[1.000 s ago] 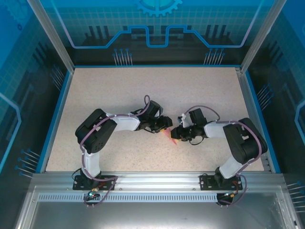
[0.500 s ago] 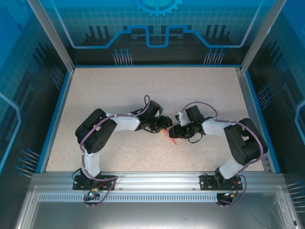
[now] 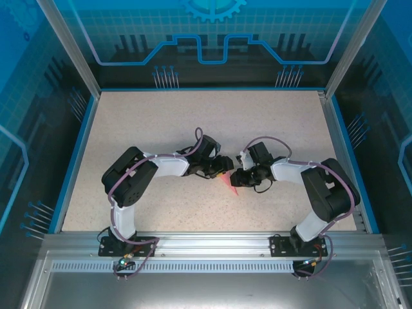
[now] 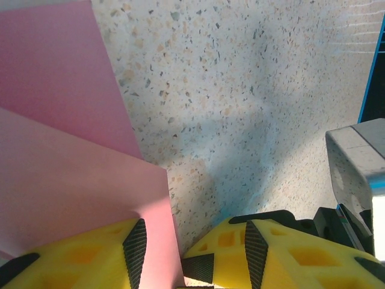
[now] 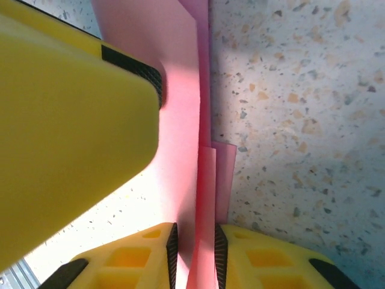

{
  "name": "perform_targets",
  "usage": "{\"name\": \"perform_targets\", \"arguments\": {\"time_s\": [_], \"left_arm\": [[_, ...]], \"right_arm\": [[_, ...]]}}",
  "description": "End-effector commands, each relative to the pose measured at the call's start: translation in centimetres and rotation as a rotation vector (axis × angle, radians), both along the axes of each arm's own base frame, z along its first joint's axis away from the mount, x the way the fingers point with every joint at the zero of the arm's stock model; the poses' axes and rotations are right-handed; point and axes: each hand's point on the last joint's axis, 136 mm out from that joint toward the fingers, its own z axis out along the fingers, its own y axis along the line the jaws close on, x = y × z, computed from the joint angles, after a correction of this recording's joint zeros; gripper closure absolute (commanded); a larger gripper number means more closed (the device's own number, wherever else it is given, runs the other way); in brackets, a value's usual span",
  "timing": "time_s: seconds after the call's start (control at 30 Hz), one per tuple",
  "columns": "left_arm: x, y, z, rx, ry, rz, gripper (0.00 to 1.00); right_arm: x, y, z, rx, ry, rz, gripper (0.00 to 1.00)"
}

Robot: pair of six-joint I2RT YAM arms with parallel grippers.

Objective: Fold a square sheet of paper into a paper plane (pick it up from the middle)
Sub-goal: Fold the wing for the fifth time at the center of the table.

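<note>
The pink-red square sheet of paper (image 3: 230, 185) is folded into a narrow pointed shape at the table's middle, between both grippers. In the right wrist view its layers (image 5: 180, 120) stand on edge and run down between the black pads, with my right gripper (image 5: 195, 241) still closing on them. From the left, my left gripper (image 3: 223, 168) meets it. In the left wrist view that gripper (image 4: 191, 232) is open about halfway, one finger (image 4: 90, 253) over the pink paper (image 4: 66, 180). That same yellow finger (image 5: 72, 108) presses a flap in the right wrist view.
The speckled tabletop (image 3: 193, 122) has a blue rim and glass walls on three sides. An aluminium rail (image 3: 206, 241) with both arm bases runs along the near edge. A grey part of the right arm (image 4: 355, 174) sits close beside my left gripper.
My right gripper has slid a little left and away toward the left gripper, and its jaws have narrowed onto the folded paper. The left arm has stayed put.
</note>
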Motion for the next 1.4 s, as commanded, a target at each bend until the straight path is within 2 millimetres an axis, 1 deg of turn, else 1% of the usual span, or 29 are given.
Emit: {"name": "perform_targets", "arguments": {"time_s": [0.0,0.23,0.43,0.67,0.8,0.93,1.03,1.1,1.17,1.23,1.3,1.37], "left_arm": [[1.0,-0.7,2.1,-0.035,-0.070,-0.026,0.50],[0.8,-0.6,1.4,-0.031,-0.055,-0.027,0.50],[0.7,-0.3,-0.5,0.005,-0.014,-0.016,0.50],[-0.1,0.5,-3.0,0.067,0.064,-0.007,0.52],[-0.4,0.5,-3.4,0.075,0.074,-0.014,0.52],[-0.6,0.7,-3.3,0.081,0.072,-0.024,0.52],[-0.7,0.7,-3.4,0.083,0.075,-0.031,0.52],[-0.8,0.7,-3.5,0.084,0.077,-0.030,0.52],[-0.7,0.6,-3.4,0.080,0.074,-0.033,0.52],[-0.7,0.6,-3.3,0.079,0.072,-0.035,0.52],[-0.6,0.6,-3.3,0.079,0.073,-0.035,0.52],[-0.7,0.5,-3.3,0.078,0.073,-0.038,0.52]], "right_arm": [[-1.3,0.9,-1.0,0.003,0.042,0.027,0.76],[-1.4,0.3,-1.8,-0.028,0.064,-0.004,0.80],[-1.5,0.2,-1.8,-0.029,0.070,-0.018,0.82],[-1.5,0.4,-1.3,-0.021,0.063,-0.018,0.82],[-1.6,0.3,-1.1,-0.025,0.064,-0.022,0.82],[-0.9,-0.2,0.3,-0.013,0.036,-0.055,0.81],[0.0,-0.9,2.3,0.035,0.010,-0.100,0.79],[0.2,-1.0,3.7,0.076,-0.011,-0.102,0.78],[0.2,-0.5,5.1,0.135,-0.027,-0.080,0.79],[-0.2,0.4,6.0,0.201,-0.018,-0.050,0.81],[-0.4,0.8,6.1,0.227,0.005,-0.045,0.86],[-0.5,1.2,6.1,0.254,0.016,-0.039,0.87]]}}
